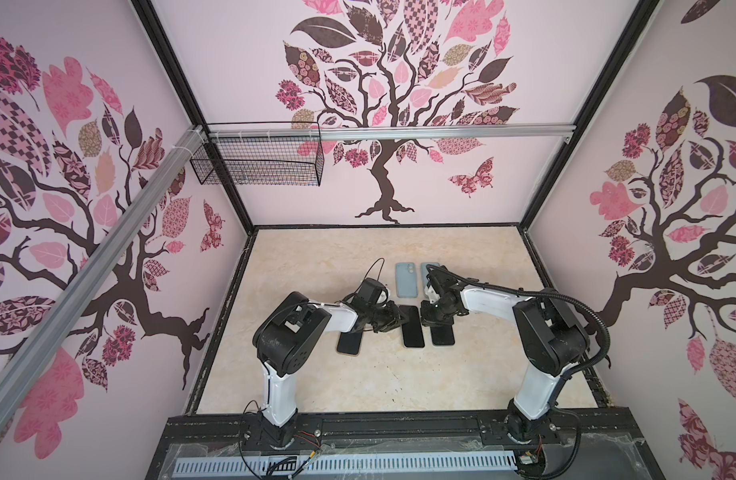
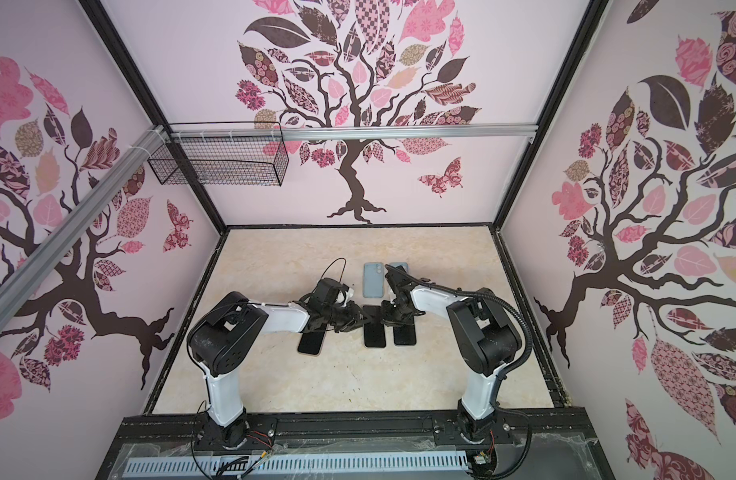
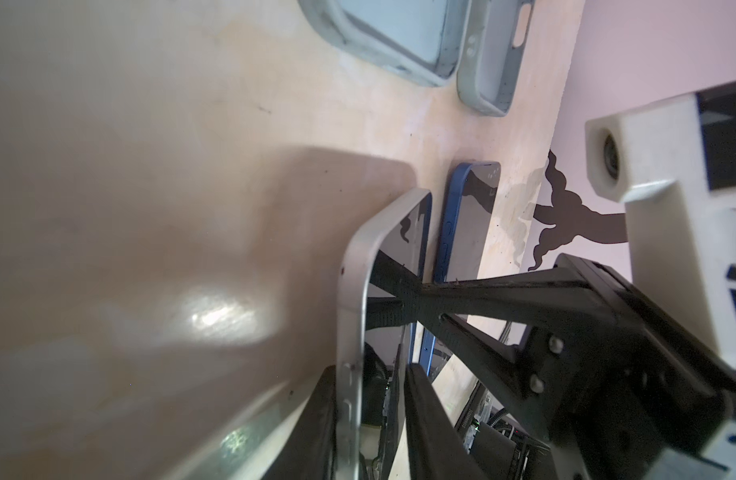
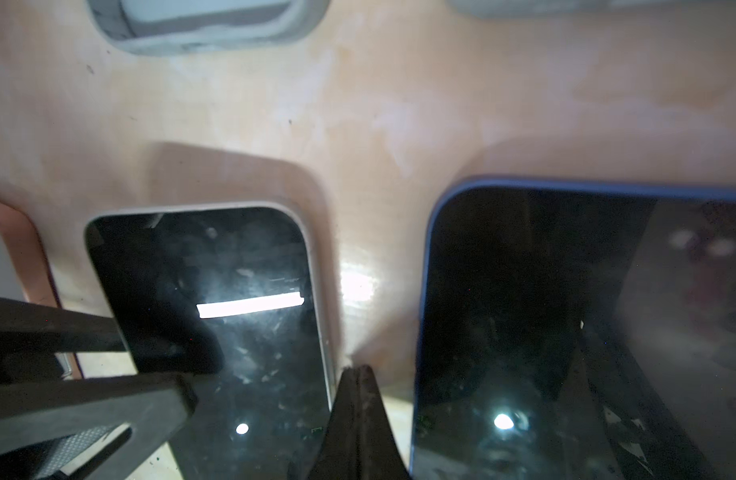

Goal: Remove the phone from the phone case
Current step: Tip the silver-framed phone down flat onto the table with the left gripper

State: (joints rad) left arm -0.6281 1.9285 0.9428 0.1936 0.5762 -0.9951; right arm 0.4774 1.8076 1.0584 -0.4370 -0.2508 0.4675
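Observation:
A silver-edged phone (image 1: 414,332) (image 4: 241,291) lies mid-table with no case on it, its left edge tipped up off the surface. My left gripper (image 1: 401,319) (image 3: 374,370) straddles that raised edge. One finger (image 3: 312,424) is under the phone's back and the other (image 3: 433,424) stands a sliver off the screen, so the gripper is open. My right gripper (image 1: 423,318) (image 4: 356,370) is shut and holds nothing. Its tip is down at the phone's right edge, in the gap before a blue phone (image 1: 443,336) (image 4: 524,291). Two empty blue-grey phone cases (image 1: 404,279) (image 3: 391,37) lie just behind.
A third dark phone (image 1: 349,344) with a pinkish rim (image 4: 13,232) lies under my left forearm. The second case (image 1: 430,269) is partly hidden by my right wrist. A wire basket (image 1: 258,162) hangs on the back left wall. Black frame rails edge the table (image 1: 358,386).

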